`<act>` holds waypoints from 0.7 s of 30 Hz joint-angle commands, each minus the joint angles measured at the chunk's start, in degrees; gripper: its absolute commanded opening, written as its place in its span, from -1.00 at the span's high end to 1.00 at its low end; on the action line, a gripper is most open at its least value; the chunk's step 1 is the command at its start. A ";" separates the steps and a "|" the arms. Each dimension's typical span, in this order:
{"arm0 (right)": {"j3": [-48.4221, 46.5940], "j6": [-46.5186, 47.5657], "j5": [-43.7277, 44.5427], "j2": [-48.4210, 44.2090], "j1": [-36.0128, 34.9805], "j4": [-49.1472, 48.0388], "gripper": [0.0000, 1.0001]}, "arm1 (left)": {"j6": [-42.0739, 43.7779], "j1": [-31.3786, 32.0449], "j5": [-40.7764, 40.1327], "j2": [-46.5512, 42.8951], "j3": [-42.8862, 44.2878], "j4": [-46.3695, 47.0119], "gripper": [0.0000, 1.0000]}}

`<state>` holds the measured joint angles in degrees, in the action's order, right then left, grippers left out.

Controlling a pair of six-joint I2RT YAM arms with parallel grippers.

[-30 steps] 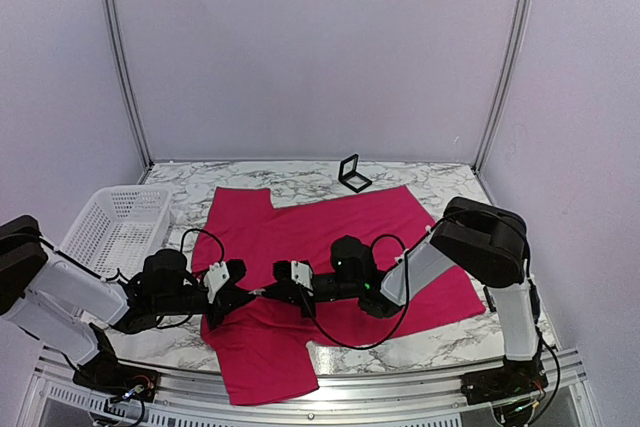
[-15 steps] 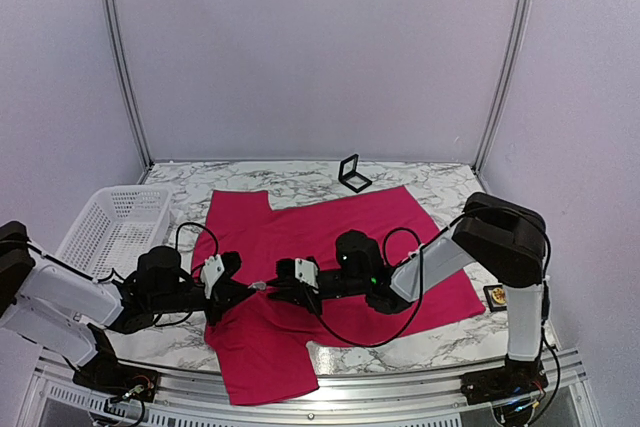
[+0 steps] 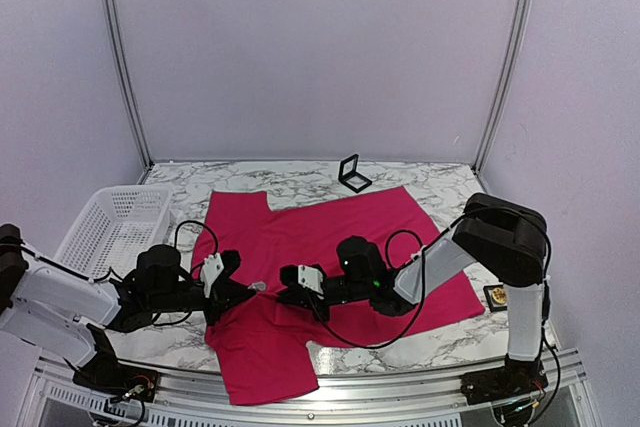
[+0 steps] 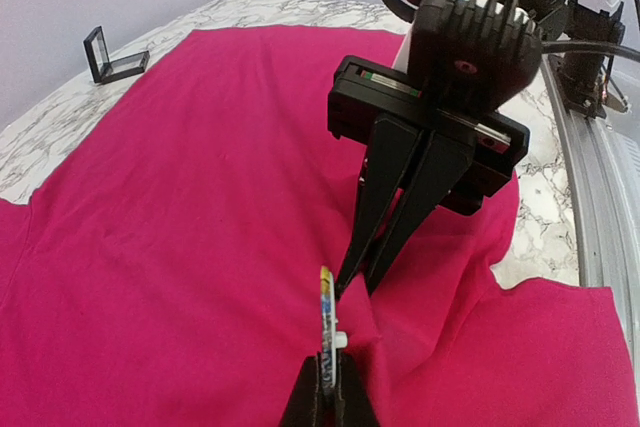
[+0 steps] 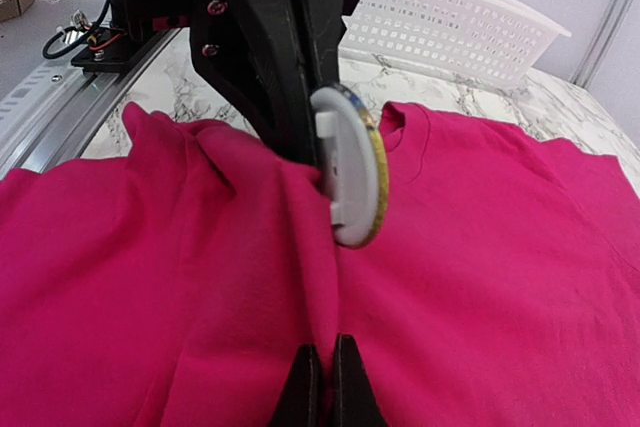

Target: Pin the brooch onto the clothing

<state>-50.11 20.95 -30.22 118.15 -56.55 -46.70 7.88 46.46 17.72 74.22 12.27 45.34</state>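
Brooch point(image 5: 355, 167) stood edge-up, clamped in left claw point(image 4: 335, 372); we noted right claw point(image 5: 325, 367) pinching shirt point(image 4: 200, 147) ridge just ahead of it.

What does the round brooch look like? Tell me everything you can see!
The brooch is a small round disc, like a badge. Its back looks like white plastic with a raised middle, and its thin rim shows yellow and blue. The front is hidden. It stands on edge, clamped by the left gripper, right against a raised fold of the pink shirt that the right gripper pinches. Whether its pin is through the cloth cannot be seen.
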 commanded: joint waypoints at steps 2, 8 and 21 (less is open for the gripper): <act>-0.62 -1.92 2.80 1.49 3.12 2.08 1.00 | -0.76 0.17 1.45 -3.68 1.91 -1.15 1.00; -3.46 -1.95 3.28 2.47 4.05 6.51 1.00 | -1.37 0.22 2.73 -4.60 2.58 -2.00 1.00; -9.16 -0.89 4.21 3.58 6.21 18.51 1.00 | -1.40 0.54 1.89 -7.32 1.77 -3.04 1.00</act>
<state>-58.57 19.75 -31.20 119.79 -53.91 -38.46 6.61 46.44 16.53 68.84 13.37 39.70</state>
